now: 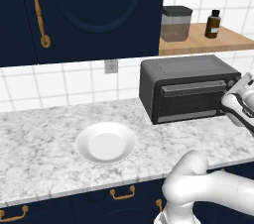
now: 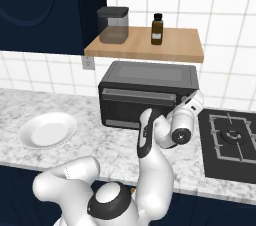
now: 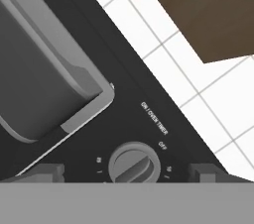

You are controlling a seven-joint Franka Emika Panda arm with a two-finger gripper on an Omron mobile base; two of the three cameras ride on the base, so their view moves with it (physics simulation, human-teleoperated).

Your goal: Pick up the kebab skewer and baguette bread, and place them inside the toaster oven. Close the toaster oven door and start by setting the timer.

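**Oven door shut, gripper spread at the timer knob**

The oven (image 1: 188, 88) sits on the marble counter (image 1: 44, 129) against the tiled wall, under a wooden shelf (image 2: 145, 45). You see its door (image 2: 140, 101) closed, handle bar along the top. In the hand view, the timer knob (image 3: 134, 163) lies between your gripper's (image 3: 126, 172) two spread fingertips, which clasp nothing; the label above it reads ON / OVEN TIMER. To the oven's left, well apart, a white plate (image 1: 105, 142) rests on the counter. A jar (image 2: 113, 25) and brown bottle (image 2: 157, 29) stand on the shelf, and a hob (image 2: 231, 142) lies to the right.
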